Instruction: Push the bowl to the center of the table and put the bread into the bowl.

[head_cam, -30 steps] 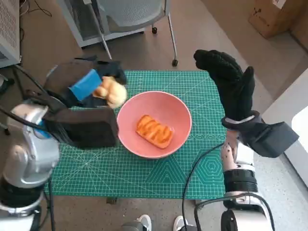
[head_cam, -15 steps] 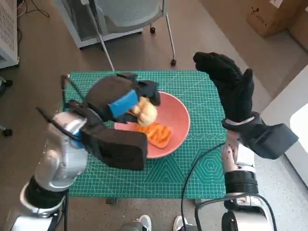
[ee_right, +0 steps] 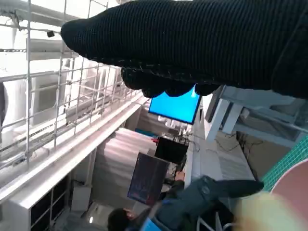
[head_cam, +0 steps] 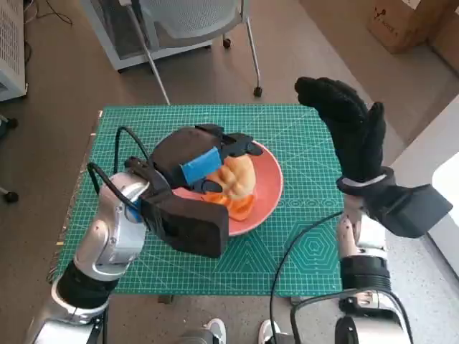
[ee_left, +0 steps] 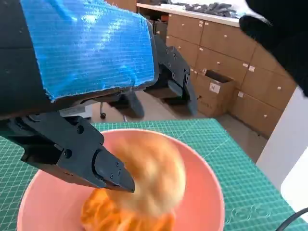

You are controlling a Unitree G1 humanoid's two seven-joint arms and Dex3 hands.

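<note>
Your work surface is a green cutting mat (head_cam: 301, 236) printed with a white grid, covering a small table; brown floor surrounds it, an office chair (head_cam: 193, 21) stands beyond the far edge, and a cardboard box (head_cam: 412, 25) sits off in the far right corner.

The pink bowl (head_cam: 269, 188) rests near the middle of the mat. Your left hand (head_cam: 197, 161), blue tape across its back, hangs directly over the bowl. In the left wrist view its black fingers (ee_left: 86, 161) are spread, one group reaching past the far rim and another pointing down into the bowl. The pale round bun (head_cam: 235, 175) lies just under and between those fingers, blurred in that view, so you cannot tell whether the fingertips touch it or have any hold on it. It is in the air above an orange glazed pastry (head_cam: 240, 204) that lies on the bowl's floor, below the fingertips.

Your right hand (head_cam: 351, 129), in the knitted glove, is raised upright above the mat's right side, well apart from the bowl, fingers extended together and slightly curved, holding nothing. The right wrist view shows the glove as a dark band, with a seated person (ee_right: 192, 199) and a blue screen (ee_right: 175, 108) beyond its fingers.
</note>
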